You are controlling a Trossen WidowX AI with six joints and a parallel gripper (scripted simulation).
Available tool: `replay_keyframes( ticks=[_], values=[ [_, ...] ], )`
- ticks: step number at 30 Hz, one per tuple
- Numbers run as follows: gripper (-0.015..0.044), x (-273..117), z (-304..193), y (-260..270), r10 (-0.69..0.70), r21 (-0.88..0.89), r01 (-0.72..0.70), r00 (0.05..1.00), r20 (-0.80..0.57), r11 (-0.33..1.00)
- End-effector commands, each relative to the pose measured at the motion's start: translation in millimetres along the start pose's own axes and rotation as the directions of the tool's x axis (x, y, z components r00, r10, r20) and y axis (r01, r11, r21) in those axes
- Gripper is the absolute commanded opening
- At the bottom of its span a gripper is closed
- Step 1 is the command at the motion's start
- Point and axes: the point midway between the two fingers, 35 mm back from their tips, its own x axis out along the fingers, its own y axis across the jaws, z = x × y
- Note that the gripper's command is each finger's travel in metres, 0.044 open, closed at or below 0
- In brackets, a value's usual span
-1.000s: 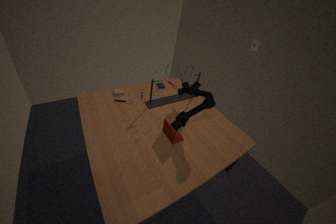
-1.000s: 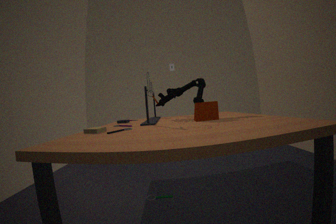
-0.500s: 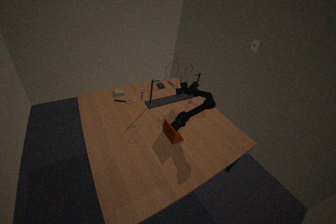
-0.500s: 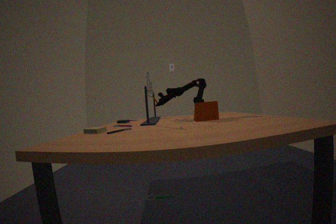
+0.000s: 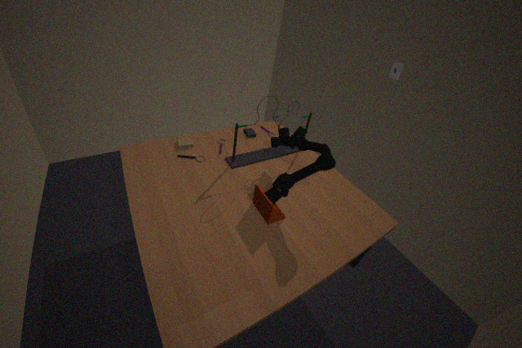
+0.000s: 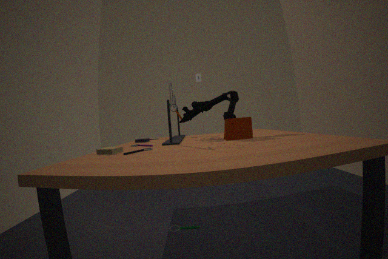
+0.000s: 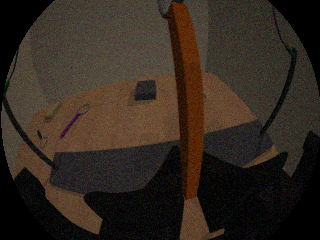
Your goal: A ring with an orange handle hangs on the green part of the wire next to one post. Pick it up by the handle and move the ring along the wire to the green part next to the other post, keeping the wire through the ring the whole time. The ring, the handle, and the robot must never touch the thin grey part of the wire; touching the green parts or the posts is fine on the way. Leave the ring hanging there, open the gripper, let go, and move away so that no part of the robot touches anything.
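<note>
My gripper is shut on the orange handle, which points up and away from the fingers. The thin ring at its top is mostly cut off in the wrist view. In the top view it appears at the low stretch of wire between the two arches, away from both posts. The wire seems to pass through it; any contact is too small to tell. The left post and right post carry green parts.
The grey wire has a tall arch and a smaller arch. The dark base lies below. Behind it lie a dark box, purple-handled rings, a black-handled ring and a yellowish block.
</note>
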Motion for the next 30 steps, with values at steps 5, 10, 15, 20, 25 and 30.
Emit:
replay_keyframes(
  ticks=[5,10,15,20,25,30],
  values=[
    [-0.015,-2.6,0.5,15.4,0.027,0.057,-0.027,1.0,-0.003,0.998],
    [-0.015,-4.3,1.0,27.3,0.059,0.112,-0.058,0.998,-0.008,0.992],
    [-0.015,-6.7,2.6,40.2,0.097,0.179,-0.094,0.995,-0.01,0.979],
    [-0.015,-10.1,5.8,54.5,0.143,0.258,-0.136,0.99,-0.01,0.957],
    [-0.015,-14.9,11.0,70.4,0.198,0.35,-0.183,0.98,-0.005,0.919],
    [-0.015,-20.7,18.1,86.0,0.254,0.445,-0.23,0.967,0.006,0.865]
  ],
)
